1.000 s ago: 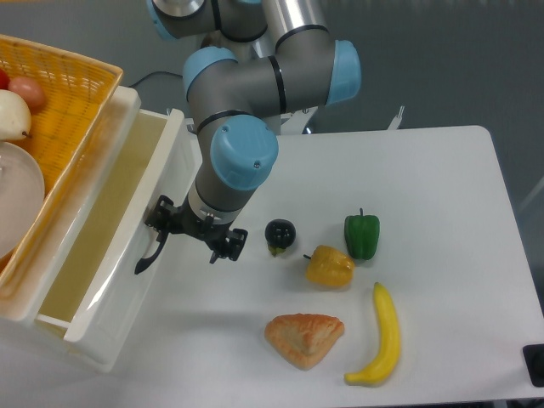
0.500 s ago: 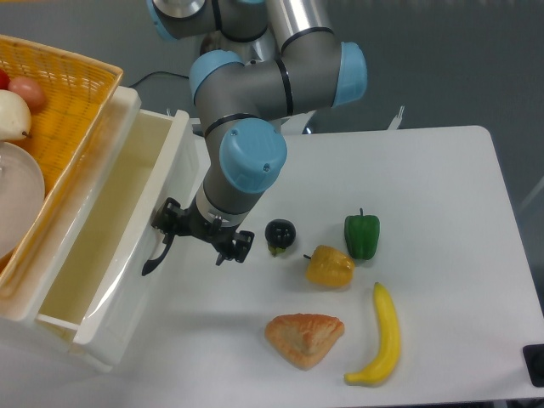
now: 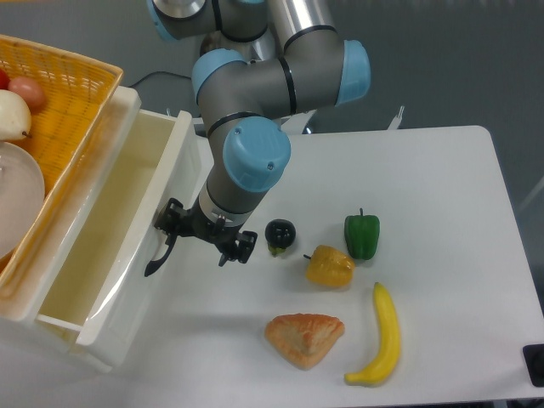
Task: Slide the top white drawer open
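The top white drawer (image 3: 120, 299) stands pulled well out at the left, and its pale inside shows nothing in it. Its curved black handle (image 3: 158, 257) sits on the flat front. My gripper (image 3: 206, 236) hangs right at that front with its jaws spread wide. The left finger (image 3: 173, 218) is hooked at the top of the handle, and the right finger (image 3: 239, 246) is over the table. Nothing is clamped between the fingers.
A yellow woven basket (image 3: 74, 92) with fruit and a white plate sits on top of the cabinet. On the table lie a small black fruit (image 3: 280, 235), a green pepper (image 3: 362, 235), a yellow pepper (image 3: 330, 266), a pastry (image 3: 303, 337) and a banana (image 3: 384, 336).
The gripper and the drawer front have slid a little to the right together, so the drawer is out further. The food items have not moved.
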You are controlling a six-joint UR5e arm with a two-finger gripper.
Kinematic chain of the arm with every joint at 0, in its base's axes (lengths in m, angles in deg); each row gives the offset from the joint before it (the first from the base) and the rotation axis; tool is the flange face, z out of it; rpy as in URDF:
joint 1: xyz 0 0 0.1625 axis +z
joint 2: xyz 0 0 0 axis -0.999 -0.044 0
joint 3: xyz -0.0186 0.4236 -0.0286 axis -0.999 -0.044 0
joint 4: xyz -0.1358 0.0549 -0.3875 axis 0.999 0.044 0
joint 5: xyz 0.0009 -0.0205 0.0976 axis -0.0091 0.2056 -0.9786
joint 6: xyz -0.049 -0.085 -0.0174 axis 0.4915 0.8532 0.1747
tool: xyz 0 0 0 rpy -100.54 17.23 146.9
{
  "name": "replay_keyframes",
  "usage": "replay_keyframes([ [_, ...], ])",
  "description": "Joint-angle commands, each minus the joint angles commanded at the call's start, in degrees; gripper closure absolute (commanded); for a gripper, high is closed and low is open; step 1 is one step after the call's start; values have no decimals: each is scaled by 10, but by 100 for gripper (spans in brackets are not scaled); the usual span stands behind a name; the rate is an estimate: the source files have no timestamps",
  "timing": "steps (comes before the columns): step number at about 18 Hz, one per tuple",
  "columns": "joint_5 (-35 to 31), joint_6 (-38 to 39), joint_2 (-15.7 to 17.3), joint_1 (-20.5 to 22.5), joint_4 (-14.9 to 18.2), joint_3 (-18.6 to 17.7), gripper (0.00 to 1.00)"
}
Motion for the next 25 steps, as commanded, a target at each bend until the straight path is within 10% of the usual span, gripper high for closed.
replay_keyframes([
  [25, -1, -2, -1, 10, -3, 3, 0],
])
